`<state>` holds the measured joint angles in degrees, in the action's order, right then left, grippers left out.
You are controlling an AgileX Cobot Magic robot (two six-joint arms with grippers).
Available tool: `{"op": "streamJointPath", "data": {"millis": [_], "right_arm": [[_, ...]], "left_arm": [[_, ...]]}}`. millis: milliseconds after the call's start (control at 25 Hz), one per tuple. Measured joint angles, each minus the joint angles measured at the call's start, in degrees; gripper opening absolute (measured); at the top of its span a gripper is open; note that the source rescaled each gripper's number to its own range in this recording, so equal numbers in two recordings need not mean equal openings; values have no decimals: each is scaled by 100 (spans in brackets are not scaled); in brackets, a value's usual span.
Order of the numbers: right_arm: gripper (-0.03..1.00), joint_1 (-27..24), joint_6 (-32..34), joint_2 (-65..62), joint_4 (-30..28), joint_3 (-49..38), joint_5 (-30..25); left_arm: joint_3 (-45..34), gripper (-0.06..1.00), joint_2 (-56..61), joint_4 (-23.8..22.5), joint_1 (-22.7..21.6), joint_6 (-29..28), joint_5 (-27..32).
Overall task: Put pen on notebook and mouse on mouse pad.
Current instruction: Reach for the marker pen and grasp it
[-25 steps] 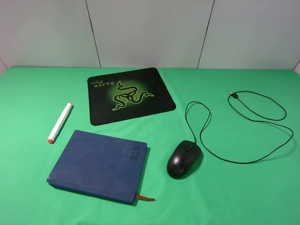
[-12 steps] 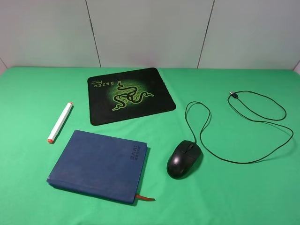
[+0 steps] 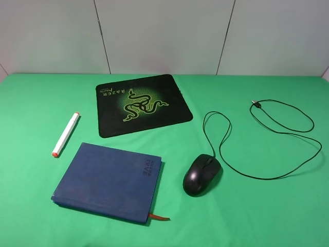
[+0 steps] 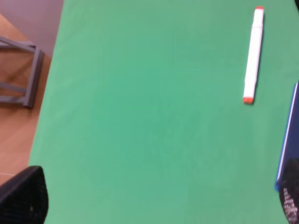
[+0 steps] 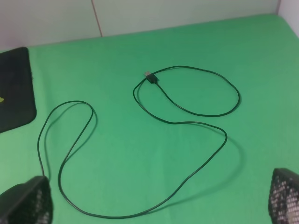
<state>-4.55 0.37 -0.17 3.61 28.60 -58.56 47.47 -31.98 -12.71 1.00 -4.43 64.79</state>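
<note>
The white pen (image 3: 66, 134) with orange-red tips lies on the green cloth, left of the mouse pad (image 3: 154, 118) and beyond the dark blue notebook (image 3: 109, 181). The glossy black mouse (image 3: 201, 175) rests right of the notebook, and its thin cable (image 3: 267, 139) loops away to the right. Neither arm shows in the high view. My left gripper (image 4: 156, 200) is open above bare cloth, with the pen (image 4: 252, 54) and the notebook's edge (image 4: 288, 135) off to one side. My right gripper (image 5: 156, 200) is open over the cable (image 5: 154, 140), with a corner of the mouse pad (image 5: 14, 88) in sight.
The cable ends in a USB plug (image 5: 149, 76) toward the far right of the table. A white panelled wall (image 3: 164, 36) backs the table. The left wrist view shows the cloth's side edge with wooden floor and a grey metal frame (image 4: 23, 70) beyond.
</note>
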Motion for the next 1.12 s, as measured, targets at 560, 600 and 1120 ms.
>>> {"op": "streamJointPath", "data": {"millis": [560,600,1120], "right_arm": [[100,0,0,0,0,0,0],[100,0,0,0,0,0,0],[100,0,0,0,0,0,0]], "left_arm": [[152,100,-2283,199,0,-173,-768],[152,100,-2417,255,0,-182,-842],[152,100,-4301,452,0,-187,-1905]]}}
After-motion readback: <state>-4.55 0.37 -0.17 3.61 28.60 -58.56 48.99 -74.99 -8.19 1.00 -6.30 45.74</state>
